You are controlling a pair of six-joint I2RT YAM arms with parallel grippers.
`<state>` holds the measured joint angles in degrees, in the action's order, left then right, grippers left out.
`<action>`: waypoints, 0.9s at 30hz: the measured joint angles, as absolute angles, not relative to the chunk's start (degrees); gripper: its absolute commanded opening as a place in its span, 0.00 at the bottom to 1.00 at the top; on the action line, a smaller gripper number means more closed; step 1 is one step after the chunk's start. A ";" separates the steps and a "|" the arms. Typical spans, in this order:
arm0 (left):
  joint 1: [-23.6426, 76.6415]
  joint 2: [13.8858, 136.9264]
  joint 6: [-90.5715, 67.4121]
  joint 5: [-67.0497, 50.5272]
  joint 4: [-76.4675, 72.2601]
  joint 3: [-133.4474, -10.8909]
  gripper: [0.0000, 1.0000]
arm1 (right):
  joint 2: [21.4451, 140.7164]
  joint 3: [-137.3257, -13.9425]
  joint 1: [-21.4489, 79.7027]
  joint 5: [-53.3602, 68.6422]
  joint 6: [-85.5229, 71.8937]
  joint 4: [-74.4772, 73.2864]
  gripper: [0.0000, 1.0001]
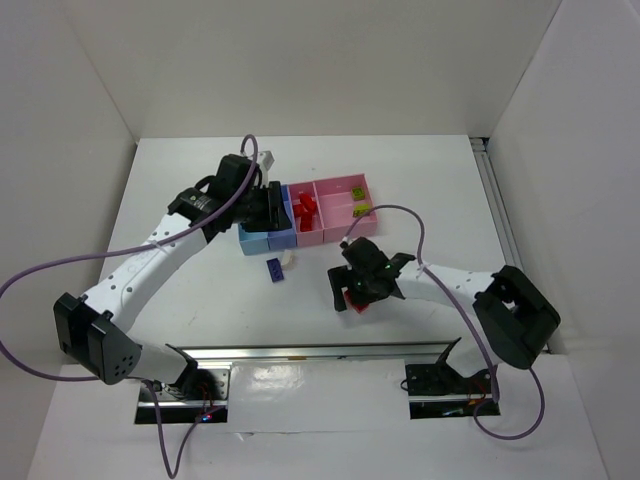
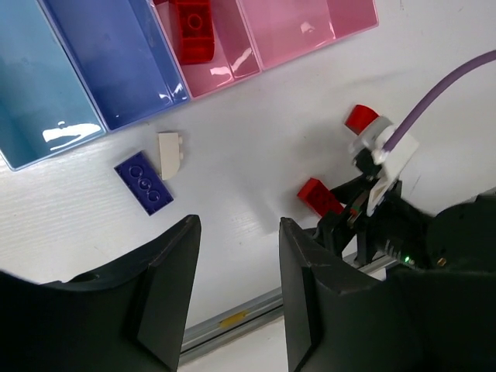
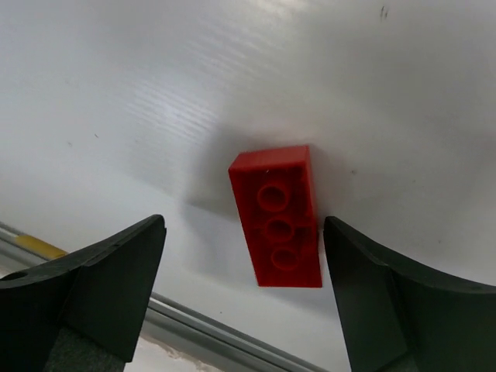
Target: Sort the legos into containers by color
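some red bricks (image 2: 191,29) lie in the pink bin (image 2: 232,74); a blue brick (image 2: 144,183), white brick (image 2: 170,154) and red brick (image 3: 277,227) remain on the table (image 1: 200,180). right gripper (image 3: 242,225) spread astride that red one; left gripper (image 2: 236,232) spread, empty.

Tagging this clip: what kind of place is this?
Likely a robotics lab test cell: white walls boxing in a white table, two arms bolted at its edge, plastic bins and lego bricks.

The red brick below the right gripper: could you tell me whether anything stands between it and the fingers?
Nothing visible does. The red brick lies flat on the table between the open fingers of the right gripper, with only bare surface on either side.
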<state>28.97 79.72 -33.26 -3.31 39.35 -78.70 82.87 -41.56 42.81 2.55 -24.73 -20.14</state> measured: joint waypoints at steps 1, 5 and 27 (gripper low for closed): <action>28.97 79.72 -33.26 -3.29 39.29 -78.67 0.56 | 83.11 -41.85 44.31 1.06 -25.28 -20.97 0.87; 28.97 79.72 -33.26 -2.87 38.68 -77.87 0.56 | 85.47 -43.81 48.66 -5.30 -26.96 -23.18 0.68; 27.05 78.83 -39.64 5.80 36.10 -57.95 0.78 | 104.97 -84.27 44.58 -14.35 -21.50 -25.06 0.27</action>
<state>27.05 78.83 -39.64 5.80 36.10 -57.95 104.97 -84.27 44.58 -14.35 -21.50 -25.06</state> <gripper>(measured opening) 0.701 0.441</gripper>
